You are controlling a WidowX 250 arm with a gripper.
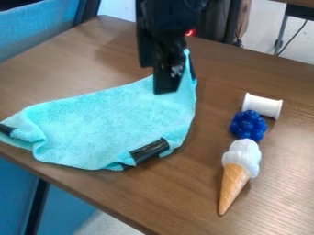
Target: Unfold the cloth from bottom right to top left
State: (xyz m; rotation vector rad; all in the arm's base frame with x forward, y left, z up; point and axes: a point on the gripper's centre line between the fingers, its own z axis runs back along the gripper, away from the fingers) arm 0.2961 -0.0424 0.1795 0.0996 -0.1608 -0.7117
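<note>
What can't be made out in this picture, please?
In the camera view:
Left tip of the cloth: cut off by the left edge.
Cloth directly behind the gripper: hidden by it.
Cloth's underside: hidden by the cloth itself.
Right end of the table: cut off by the right edge.

Brown wood, blue fabric, pale floor (260, 30)

From my remote station I see a brown wood-grain table (80, 55) with a soft sheen on its near right. Blue upholstery (36, 25) beside a dark frame (86, 11) stands far left; blue panels (69, 202) and a dark bar (36, 206) sit below the near left edge. Far right, I make out a metal leg (281, 34) and dark cable (295, 36).
</note>
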